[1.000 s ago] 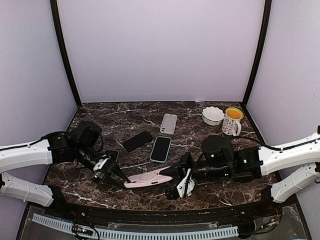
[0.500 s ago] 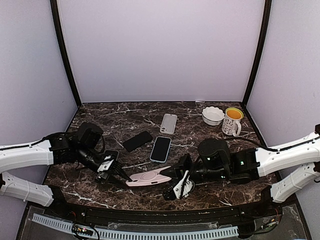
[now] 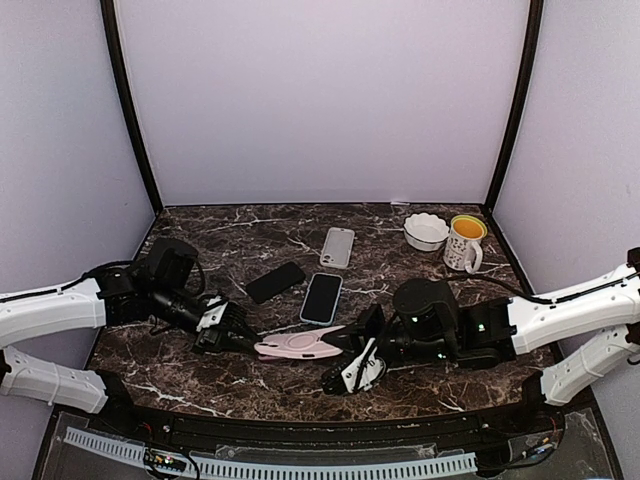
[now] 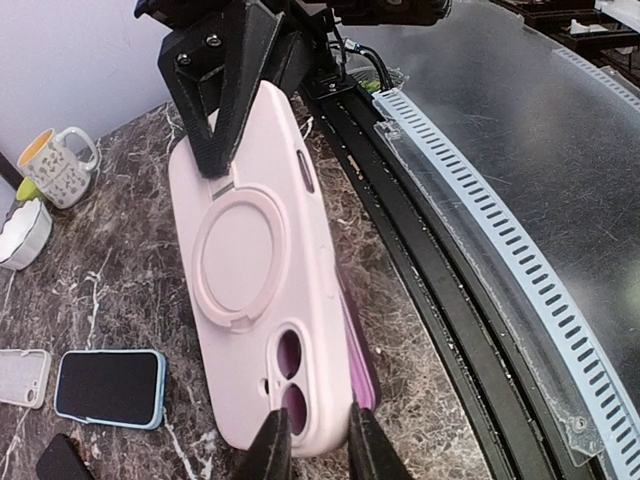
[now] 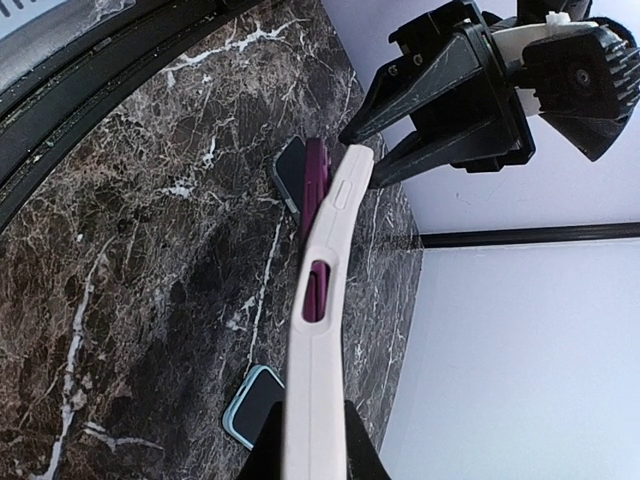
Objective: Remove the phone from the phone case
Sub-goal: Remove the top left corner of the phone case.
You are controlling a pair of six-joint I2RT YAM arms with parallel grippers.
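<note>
As left gripper (image 4: 312, 448), right gripper (image 5: 312, 455) clamp case (image 4: 250, 260) ends, rail (image 4: 495, 250) near.

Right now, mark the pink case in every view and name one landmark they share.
Top external: pink case sits low centre, lying roughly left to right.
Left wrist: pink case fills the middle, its ringed back towards the camera.
Right wrist: pink case is seen edge-on, rising from bottom centre.
Shared landmark: blue-cased phone, just beyond the case in each view.
</note>
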